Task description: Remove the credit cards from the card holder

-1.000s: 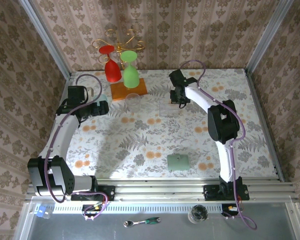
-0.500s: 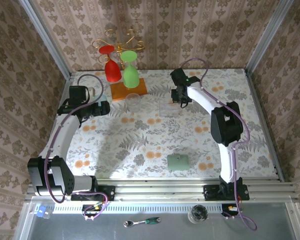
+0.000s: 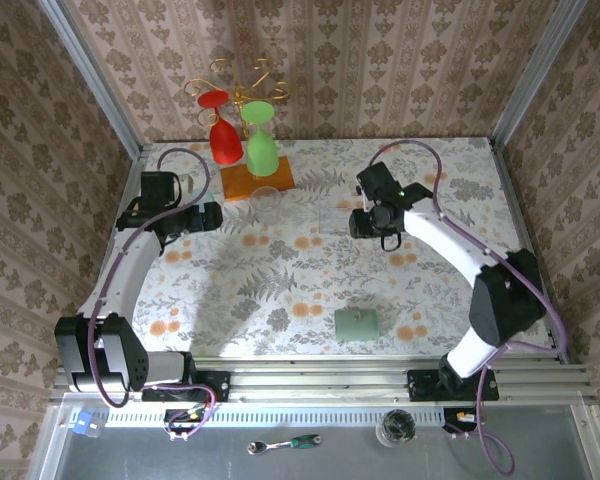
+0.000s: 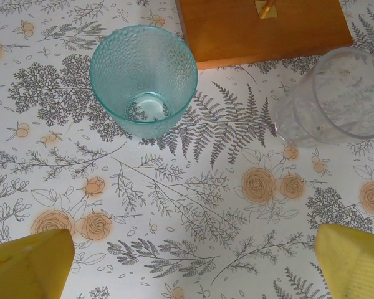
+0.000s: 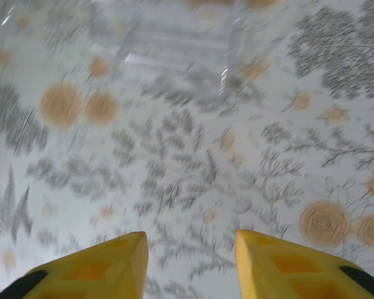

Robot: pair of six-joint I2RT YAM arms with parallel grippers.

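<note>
Your right pincer (image 5: 188, 249) swings back from the far side, fingers apart, empty; left pincer (image 4: 193, 258) spread wide too; card holder (image 3: 356, 324) lies closed.

Bright, even light from overhead washes the worktop (image 3: 420, 290), a soft grey shadow lying on its left half, and the left wrist view is crisp, while the right wrist view smears with motion blur around the sharper right tool (image 5: 190, 249), pale glare streaking the clear plastic piece (image 5: 174, 37).
</note>
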